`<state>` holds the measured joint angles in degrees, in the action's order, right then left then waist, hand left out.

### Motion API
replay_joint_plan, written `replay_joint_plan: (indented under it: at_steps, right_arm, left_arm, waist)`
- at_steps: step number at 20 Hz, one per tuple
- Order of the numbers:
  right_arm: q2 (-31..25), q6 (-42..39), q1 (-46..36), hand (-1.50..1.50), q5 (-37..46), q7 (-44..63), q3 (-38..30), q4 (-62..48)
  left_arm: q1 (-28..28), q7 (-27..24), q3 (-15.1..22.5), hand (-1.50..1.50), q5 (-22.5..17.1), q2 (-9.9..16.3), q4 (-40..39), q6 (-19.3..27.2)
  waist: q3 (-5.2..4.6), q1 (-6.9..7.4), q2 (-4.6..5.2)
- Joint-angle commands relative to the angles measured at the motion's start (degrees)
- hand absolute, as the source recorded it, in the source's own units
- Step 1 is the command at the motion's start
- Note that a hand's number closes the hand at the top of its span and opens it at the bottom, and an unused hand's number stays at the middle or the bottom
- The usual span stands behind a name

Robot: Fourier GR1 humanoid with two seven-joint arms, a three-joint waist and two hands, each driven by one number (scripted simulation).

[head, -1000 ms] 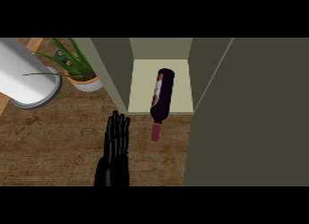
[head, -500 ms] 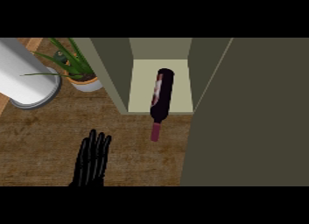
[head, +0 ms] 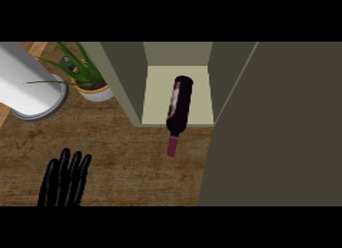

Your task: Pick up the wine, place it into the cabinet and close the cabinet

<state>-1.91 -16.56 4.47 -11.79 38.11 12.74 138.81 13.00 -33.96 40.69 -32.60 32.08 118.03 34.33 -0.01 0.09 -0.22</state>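
The dark wine bottle point(head: 178, 104) lies on its side on the pale shelf of the olive cabinet point(head: 123, 77). Its base points to the back, and its reddish neck sticks out past the shelf's front edge over the wooden counter point(head: 131, 160). The cabinet door point(head: 287, 121) stands open at the right as a large dark panel. My left hand point(head: 65, 181) shows at the lower left with straight fingers pointing up, holding nothing and well apart from the bottle. My right hand shows nowhere.
A potted green plant point(head: 87, 77) in a white pot stands left of the cabinet. A big white cylinder point(head: 23, 82) lies at the far left. A light wooden strip runs along the counter's left edge.
My left hand has drawn back from beside the bottle's neck, down and to the left toward the lower edge. The bottle and door have not moved.
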Motion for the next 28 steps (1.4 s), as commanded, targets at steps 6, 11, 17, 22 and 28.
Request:
replay_joint_plan:
  at_steps: [6,11,17,22,28]
  right_arm:
    - [0.26,-0.46,4.92,1.5,-6.48,8.38,12.67,12.06]
    - [0.86,-1.46,7.35,1.5,1.77,4.04,24.11,10.25]
    - [1.91,6.38,-0.14,1.5,5.4,9.73,31.07,10.97]
    - [1.89,15.09,-3.11,1.5,12.66,4.17,40.53,3.77]
    - [1.8,24.71,-10.34,1.5,18.14,3.61,44.59,0.51]
  left_arm:
    - [6.27,-1.5,-12.8,-1.5,-7.82,6.37,4.47,-6.87]
    - [10.74,-2.79,-19.26,-1.5,-13.01,8.75,2.7,-14.07]
    - [11.67,-0.78,-26.25,-1.5,-15.42,11.96,2.6,-17.66]
    - [14.14,-1.16,-31.36,-1.5,-18.19,13.05,1.82,-23.24]
    - [12.9,1.01,-32.9,-1.5,-19.42,13.34,-0.59,-24.82]
  waist:
    - [-0.07,0.11,-0.3]
    - [-0.09,-0.08,-0.39]
    - [-0.12,0.13,-0.32]
    - [-0.09,0.32,-0.28]
    - [-0.18,0.2,-0.29]
